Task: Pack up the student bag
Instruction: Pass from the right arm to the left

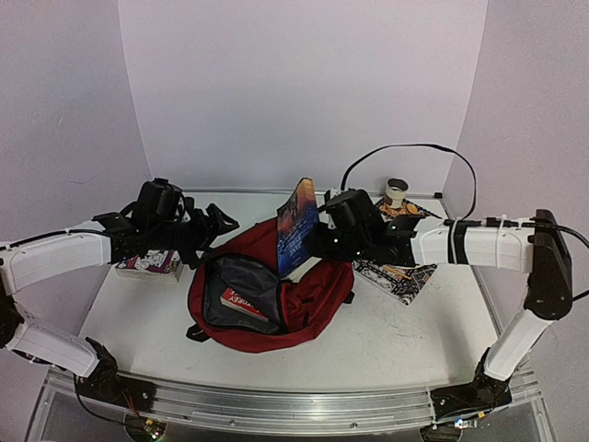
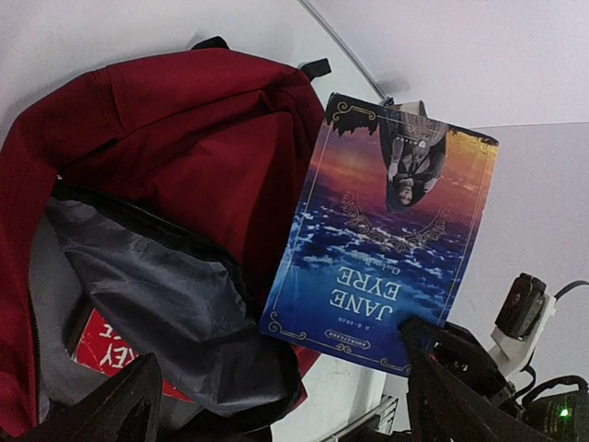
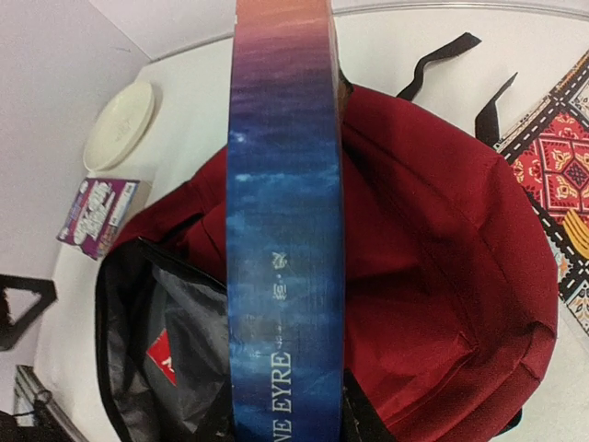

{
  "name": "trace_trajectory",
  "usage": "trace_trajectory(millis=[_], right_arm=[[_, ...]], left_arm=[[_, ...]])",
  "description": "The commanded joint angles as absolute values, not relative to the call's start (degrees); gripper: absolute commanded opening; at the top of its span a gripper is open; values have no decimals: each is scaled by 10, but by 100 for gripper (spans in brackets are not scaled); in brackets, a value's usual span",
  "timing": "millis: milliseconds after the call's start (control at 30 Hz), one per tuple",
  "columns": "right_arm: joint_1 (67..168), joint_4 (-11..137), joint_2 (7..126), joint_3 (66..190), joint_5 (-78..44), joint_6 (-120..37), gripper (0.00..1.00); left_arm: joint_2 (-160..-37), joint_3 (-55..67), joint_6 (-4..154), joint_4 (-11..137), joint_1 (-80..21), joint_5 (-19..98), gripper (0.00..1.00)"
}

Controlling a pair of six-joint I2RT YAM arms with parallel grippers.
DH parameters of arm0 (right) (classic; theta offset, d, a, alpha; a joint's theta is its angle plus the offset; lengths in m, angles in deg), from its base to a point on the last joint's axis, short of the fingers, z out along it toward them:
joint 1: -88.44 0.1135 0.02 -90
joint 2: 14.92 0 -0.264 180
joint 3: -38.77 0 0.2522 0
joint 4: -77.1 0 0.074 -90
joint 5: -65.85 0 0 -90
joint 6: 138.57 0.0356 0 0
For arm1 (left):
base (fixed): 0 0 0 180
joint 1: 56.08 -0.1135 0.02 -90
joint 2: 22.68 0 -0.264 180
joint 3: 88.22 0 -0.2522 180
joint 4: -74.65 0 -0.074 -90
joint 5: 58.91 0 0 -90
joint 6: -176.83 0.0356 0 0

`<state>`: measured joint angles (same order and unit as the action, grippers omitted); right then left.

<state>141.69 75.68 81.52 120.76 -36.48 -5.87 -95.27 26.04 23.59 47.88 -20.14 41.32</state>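
Observation:
The student bag (image 1: pixel 304 304) is a dark red backpack lying flat mid-table, its mouth open to the left and showing grey lining (image 1: pixel 235 281). A red book (image 1: pixel 241 304) lies inside. My right gripper (image 1: pixel 317 241) is shut on a blue "Jane Eyre" book (image 1: pixel 296 226), held upright on edge above the bag's open mouth. In the right wrist view the book's spine (image 3: pixel 285 230) runs up from between my jaws over the bag (image 3: pixel 442 230). My left gripper (image 1: pixel 216 226) is open and empty, above the bag's left edge. Its view shows the book cover (image 2: pixel 386 230) and the bag (image 2: pixel 184 120).
A purple box (image 1: pixel 147 265) lies on the table left of the bag, under my left arm. A patterned cloth or book (image 1: pixel 400 272) lies right of the bag. A small cup-like roll (image 1: pixel 396 191) stands at the back right, with a black cable (image 1: pixel 414 147) arching over it. A white disc (image 3: pixel 120 110) lies far left.

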Motion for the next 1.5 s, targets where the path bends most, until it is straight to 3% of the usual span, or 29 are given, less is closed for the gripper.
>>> trace_trajectory(millis=[0, 200, 533, 1467], right_arm=[[1403, 956, 733, 1191, -342, 13, 0], [1389, 1053, 702, 1148, -323, 82, 0], [1382, 1170, 674, 1108, -338, 160, 0], [1378, 1306, 625, 1034, -412, 251, 0]], left_arm=[[-939, 287, 187, 599, -202, 443, 96], [-962, 316, 148, 685, -195, 469, 97], [-1010, 290, 146, 706, -177, 475, 100], [-1088, 278, 67, 950, -106, 461, 100]])
